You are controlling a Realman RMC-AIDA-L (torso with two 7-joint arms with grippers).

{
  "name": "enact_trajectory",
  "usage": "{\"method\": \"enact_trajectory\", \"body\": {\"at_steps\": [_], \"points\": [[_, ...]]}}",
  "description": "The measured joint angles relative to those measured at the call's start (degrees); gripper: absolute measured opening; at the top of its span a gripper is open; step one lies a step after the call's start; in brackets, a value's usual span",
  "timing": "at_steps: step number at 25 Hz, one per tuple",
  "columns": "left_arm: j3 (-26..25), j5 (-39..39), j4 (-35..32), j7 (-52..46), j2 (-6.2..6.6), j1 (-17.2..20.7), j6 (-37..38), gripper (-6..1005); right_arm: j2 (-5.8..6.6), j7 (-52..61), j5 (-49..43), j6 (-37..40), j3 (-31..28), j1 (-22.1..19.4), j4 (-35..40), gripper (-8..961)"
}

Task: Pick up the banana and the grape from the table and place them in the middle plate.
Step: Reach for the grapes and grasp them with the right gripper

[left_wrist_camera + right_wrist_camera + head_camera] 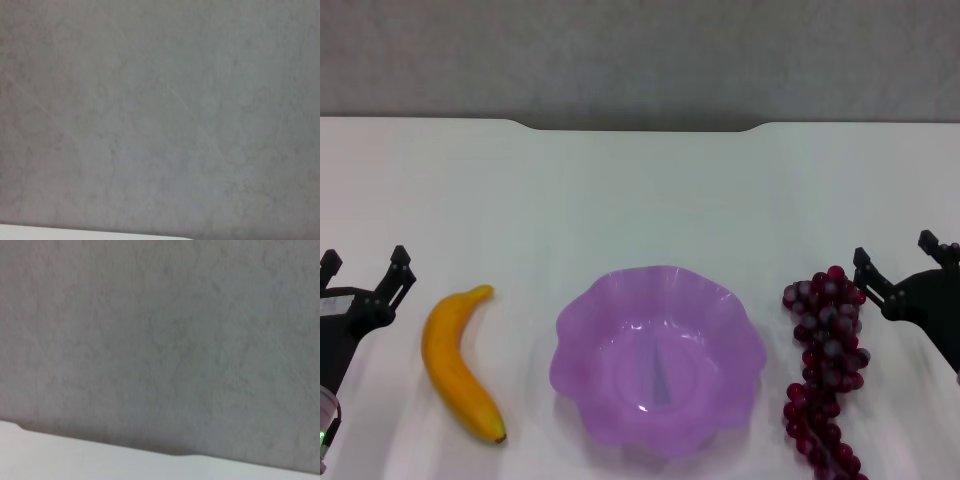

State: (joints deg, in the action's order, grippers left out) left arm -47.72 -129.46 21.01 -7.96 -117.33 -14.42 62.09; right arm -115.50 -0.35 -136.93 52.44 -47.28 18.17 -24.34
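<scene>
The yellow-orange banana [458, 363] lies on the white table [640, 200], left of the purple scalloped plate [658, 358], which holds nothing. The dark red grape bunch [825, 365] lies just right of the plate. My left gripper [364, 268] is open and empty at the left edge, a little left of the banana. My right gripper [897, 262] is open and empty at the right edge, beside the top of the grape bunch. Both wrist views show only the grey wall and a strip of the table's far edge [100, 460].
A grey wall [640, 55] stands behind the table's notched far edge [640, 127]. The far half of the table bears nothing.
</scene>
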Motion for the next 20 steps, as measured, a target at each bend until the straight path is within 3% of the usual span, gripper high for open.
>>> {"method": "enact_trajectory", "body": {"at_steps": [20], "points": [[0.0, 0.0, 0.0, 0.0, 0.00, 0.0, -0.8, 893, 0.31, 0.0, -0.1, -3.3, -0.7, 0.2, -0.9, 866]]}}
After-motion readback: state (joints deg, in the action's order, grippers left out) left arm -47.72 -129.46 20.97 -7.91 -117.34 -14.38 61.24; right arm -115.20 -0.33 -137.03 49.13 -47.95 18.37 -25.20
